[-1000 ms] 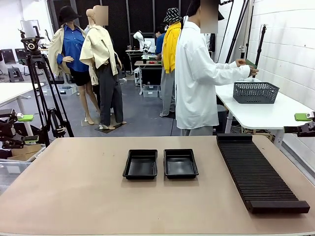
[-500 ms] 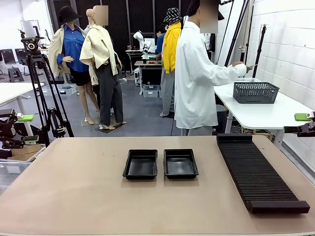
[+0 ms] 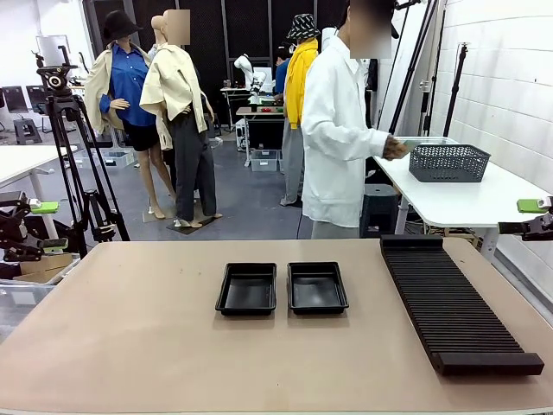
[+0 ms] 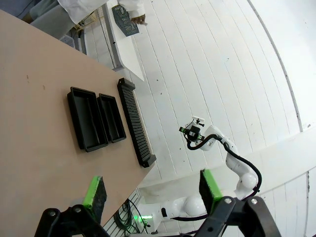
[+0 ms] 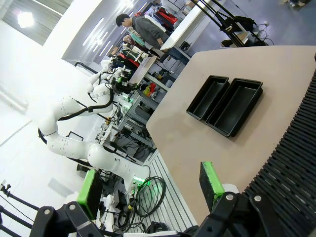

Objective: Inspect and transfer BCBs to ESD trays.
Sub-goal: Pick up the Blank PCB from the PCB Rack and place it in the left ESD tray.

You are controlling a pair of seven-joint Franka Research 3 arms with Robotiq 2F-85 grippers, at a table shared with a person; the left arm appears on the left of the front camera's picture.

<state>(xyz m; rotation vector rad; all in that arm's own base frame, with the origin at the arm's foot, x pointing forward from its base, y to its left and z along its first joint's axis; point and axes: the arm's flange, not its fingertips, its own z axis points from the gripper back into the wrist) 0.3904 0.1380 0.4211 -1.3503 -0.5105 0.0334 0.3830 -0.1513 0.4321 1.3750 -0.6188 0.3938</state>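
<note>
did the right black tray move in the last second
No. The shallow glossy black plastic tray keeps its gap from the long ribbed black rack.

Two shallow trays (image 3: 247, 290) of glossy black plastic, floors catching soft reflections. The table (image 3: 130, 346) under them has a smooth, matt tan top. A long rack (image 3: 454, 311) is duller black plastic, closely ribbed. A person's coat (image 3: 337, 138) is plain white cloth; a basket (image 3: 448, 162) looks like grey openwork plastic
</note>
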